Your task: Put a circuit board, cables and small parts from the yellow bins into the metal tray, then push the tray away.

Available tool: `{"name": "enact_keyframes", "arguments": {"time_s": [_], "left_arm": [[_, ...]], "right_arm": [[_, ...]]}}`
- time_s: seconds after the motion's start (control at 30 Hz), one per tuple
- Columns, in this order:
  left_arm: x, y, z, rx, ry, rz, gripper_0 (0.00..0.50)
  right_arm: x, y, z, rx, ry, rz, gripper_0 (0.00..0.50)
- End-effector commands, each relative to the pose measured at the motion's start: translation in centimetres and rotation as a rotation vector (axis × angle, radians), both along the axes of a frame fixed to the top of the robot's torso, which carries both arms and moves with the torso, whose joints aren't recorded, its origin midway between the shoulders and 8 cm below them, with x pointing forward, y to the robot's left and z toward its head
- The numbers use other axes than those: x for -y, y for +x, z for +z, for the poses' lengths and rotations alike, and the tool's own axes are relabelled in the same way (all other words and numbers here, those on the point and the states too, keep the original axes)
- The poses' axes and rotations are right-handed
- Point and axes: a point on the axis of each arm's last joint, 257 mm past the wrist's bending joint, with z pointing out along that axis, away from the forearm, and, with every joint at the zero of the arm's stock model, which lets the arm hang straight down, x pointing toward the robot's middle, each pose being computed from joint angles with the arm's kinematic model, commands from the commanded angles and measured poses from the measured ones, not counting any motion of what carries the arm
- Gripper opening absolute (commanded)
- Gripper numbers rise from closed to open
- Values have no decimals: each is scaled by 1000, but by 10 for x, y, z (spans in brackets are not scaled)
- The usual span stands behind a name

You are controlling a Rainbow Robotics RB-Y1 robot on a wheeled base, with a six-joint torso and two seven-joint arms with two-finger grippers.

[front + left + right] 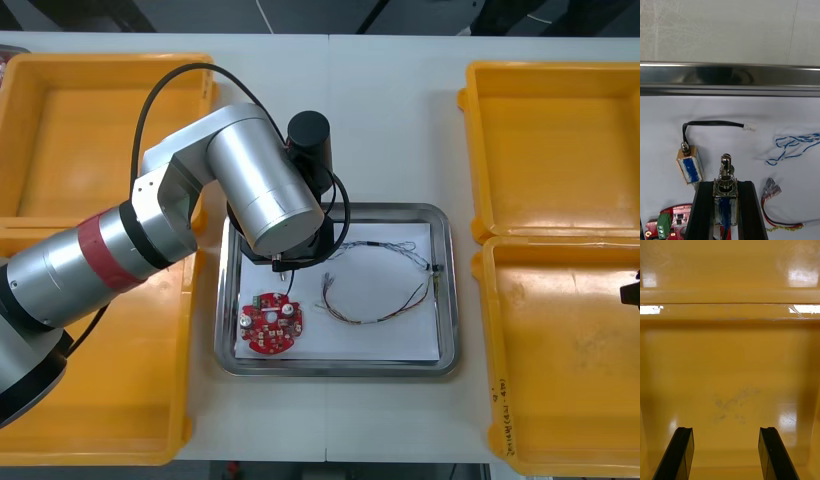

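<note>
Left gripper point(725, 187) pinches a part point(726, 165) low at the tray's point(730, 77) ten o'clock for a soft drop; right gripper point(726, 435) idles agape over a bin point(730, 352).

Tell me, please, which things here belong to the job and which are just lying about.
Job:
tray; board; blue-white cable; red-yellow cable; loose part with its black cable; held part, in the left gripper above the tray; bins.

Lying about:
just the table. The right gripper hangs open over a right-hand bin, idle.
</note>
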Motion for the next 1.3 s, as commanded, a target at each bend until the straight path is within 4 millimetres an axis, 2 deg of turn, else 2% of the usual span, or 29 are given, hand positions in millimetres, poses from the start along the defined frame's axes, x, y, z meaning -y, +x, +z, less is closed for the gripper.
{"name": "enact_keyframes", "arguments": {"time_s": [0.03, 0.23, 0.27, 0.3, 0.33, 0.37, 0.4, 0.43, 0.73, 0.97, 1.17, 1.3], "left_arm": [[18, 3, -8, 12, -53, 38, 1], [17, 4, -7, 15, -58, 42, 5], [16, 5, -7, 16, -57, 45, 38], [17, 4, -8, 14, -57, 45, 99], [16, 4, -7, 15, -58, 47, 272], [16, 5, -7, 17, -60, 48, 400], [15, 6, -6, 20, -63, 50, 474], [16, 6, -5, 21, -65, 51, 500], [18, 5, 7, 32, -89, 55, 500], [9, 3, 33, 30, -112, 77, 500], [-14, 2, 62, 43, -108, 106, 500], [-37, 0, 87, 39, -122, 135, 500]], "right_arm": [[-6, -8, -4, -5, 33, -28, 500], [-8, -9, -5, -8, 40, -30, 500], [-8, -9, -5, -8, 42, -30, 500], [-8, -9, -5, -8, 40, -30, 500], [-8, -9, -5, -8, 42, -30, 500], [-8, -9, -5, -8, 43, -31, 500], [-8, -9, -5, -8, 43, -31, 500], [-8, -9, -5, -8, 43, -31, 500], [-8, -9, -5, -9, 46, -38, 500], [-8, -9, -5, -10, 49, -42, 500], [-11, -10, -6, -12, 53, -33, 500], [-10, -10, -5, -14, 45, -27, 500]]}}
